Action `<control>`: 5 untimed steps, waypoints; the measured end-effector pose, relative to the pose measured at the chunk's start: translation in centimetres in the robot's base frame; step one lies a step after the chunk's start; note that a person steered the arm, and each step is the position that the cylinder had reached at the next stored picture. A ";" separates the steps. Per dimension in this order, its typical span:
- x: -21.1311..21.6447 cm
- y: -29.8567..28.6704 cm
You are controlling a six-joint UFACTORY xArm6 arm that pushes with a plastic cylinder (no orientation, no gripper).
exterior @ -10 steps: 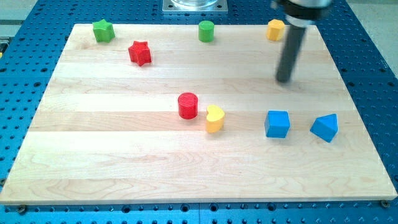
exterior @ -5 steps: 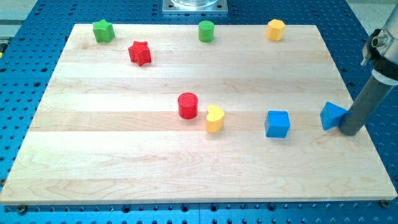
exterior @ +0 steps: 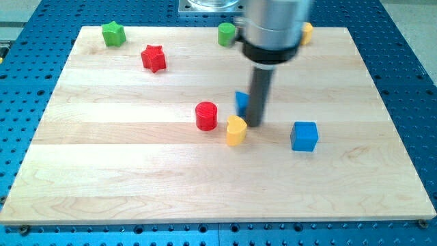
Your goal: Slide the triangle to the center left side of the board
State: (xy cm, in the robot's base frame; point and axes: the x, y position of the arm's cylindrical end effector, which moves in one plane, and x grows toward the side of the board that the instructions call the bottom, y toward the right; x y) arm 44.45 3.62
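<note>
The blue triangle (exterior: 241, 102) sits near the board's centre, mostly hidden behind my rod; only its left part shows. My tip (exterior: 254, 124) rests on the board right against the triangle's right side. A red cylinder (exterior: 206, 115) stands just left of the triangle. A yellow heart (exterior: 236, 130) lies just below it, left of my tip.
A blue cube (exterior: 304, 135) sits right of my tip. A red star (exterior: 153, 58) and a green star (exterior: 113, 33) lie at the top left. A green cylinder (exterior: 226, 33) and a yellow block (exterior: 306, 31), partly hidden by the arm, sit along the top edge.
My tip swept from the top right down to the right edge, then left to the centre. The blue triangle moved with it from the right side to the centre.
</note>
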 end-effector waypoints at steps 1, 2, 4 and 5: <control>-2.4 -4.0; -2.6 1.7; -4.0 -1.7; -3.1 -9.9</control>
State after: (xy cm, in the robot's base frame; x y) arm 41.38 -6.24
